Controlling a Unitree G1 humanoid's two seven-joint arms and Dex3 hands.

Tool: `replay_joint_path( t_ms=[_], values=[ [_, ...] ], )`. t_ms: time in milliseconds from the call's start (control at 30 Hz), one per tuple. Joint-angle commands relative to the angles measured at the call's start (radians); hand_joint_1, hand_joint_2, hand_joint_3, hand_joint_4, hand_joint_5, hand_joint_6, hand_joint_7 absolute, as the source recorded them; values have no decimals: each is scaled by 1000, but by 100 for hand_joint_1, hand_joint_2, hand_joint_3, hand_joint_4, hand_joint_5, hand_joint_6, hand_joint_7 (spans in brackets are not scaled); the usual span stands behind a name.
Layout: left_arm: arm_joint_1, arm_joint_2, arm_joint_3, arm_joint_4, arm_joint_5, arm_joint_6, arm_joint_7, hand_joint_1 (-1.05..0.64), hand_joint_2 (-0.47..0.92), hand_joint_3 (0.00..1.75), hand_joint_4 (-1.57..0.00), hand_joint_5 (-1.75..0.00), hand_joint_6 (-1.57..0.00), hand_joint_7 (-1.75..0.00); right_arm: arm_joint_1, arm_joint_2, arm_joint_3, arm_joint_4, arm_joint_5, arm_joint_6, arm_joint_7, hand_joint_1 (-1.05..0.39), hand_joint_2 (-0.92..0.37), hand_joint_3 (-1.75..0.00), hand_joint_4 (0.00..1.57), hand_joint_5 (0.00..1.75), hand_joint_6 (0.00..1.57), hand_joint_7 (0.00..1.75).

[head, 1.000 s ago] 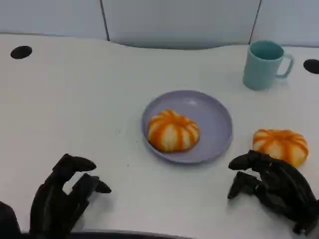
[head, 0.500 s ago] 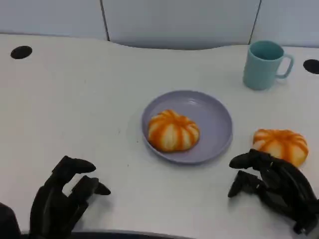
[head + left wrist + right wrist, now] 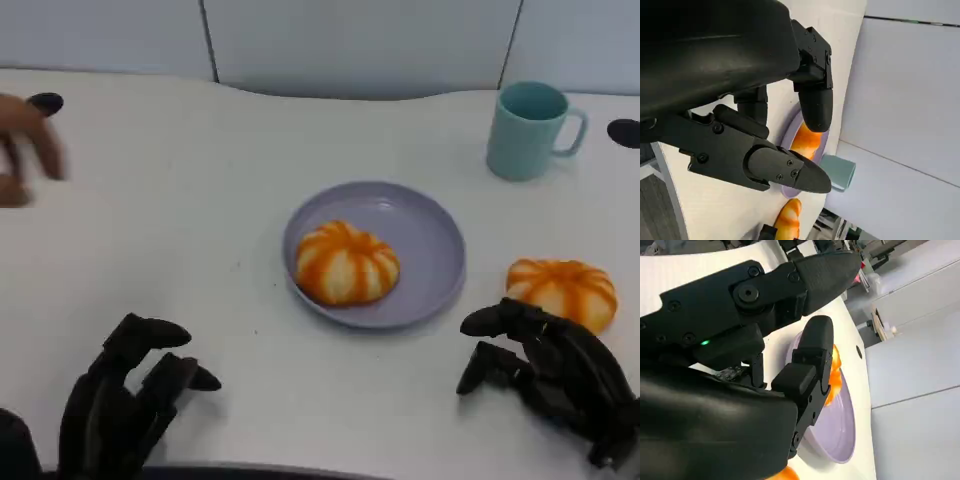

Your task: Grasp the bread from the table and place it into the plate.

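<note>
One round bun, pale with glossy orange stripes running down from its crown like a pumpkin, sits inside the plate, toward its left and near side. The plate is a shallow lavender disc with a smooth, matte look and a low raised rim, lying at the middle of the white table.

A second bun of the same striped, domed shape lies on the bare tabletop to the right of the plate, apart from its rim. The right hand, black and hard-shelled with jointed segments, rests just on the near side of that bun, fingers curled part way and spread, nothing between them; its fingertips come close to the bun but I cannot tell whether they touch it.

The left hand sits at the near left of the table, well apart from the plate, fingers loosely bent and separated, holding nothing. In the left wrist view its smooth rounded fingers frame the plate and the bun on it beyond.

At the far right stands a teal mug, a plain cylinder with a loop handle turned to the right. A blurred person's hand shows at the far left edge, above the table. Pale grey panels back the table's curved far edge.
</note>
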Motion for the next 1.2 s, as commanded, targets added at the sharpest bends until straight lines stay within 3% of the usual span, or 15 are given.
replay_joint_path(
  t_ms=[33, 300, 567, 1200],
  values=[
    [-3, 19, 11, 1, -9, 6, -9, -62, 92, 3, -35, -175, -23, -160, 32, -5, -6, 28, -10, 13, -12, -52, -92, -8, 70, 139, 78, 81],
    [2, 20, 8, -2, -4, -4, -12, -62, 92, 4, -37, -175, -25, -159, 44, -5, 11, 11, -33, -40, -26, -52, -92, -11, 70, 139, 78, 82],
    [1, 19, 9, -3, -11, 3, -14, -62, 92, 4, -36, -175, -23, -162, 48, -8, 15, -18, -32, -5, -21, -52, -92, -11, 69, 139, 75, 83],
    [4, 17, 10, -14, -11, 9, -9, -61, 92, 2, -37, -175, -24, -163, 59, -3, 24, -39, -49, -18, -61, -55, -92, -9, 68, 135, 81, 82]
  ],
)
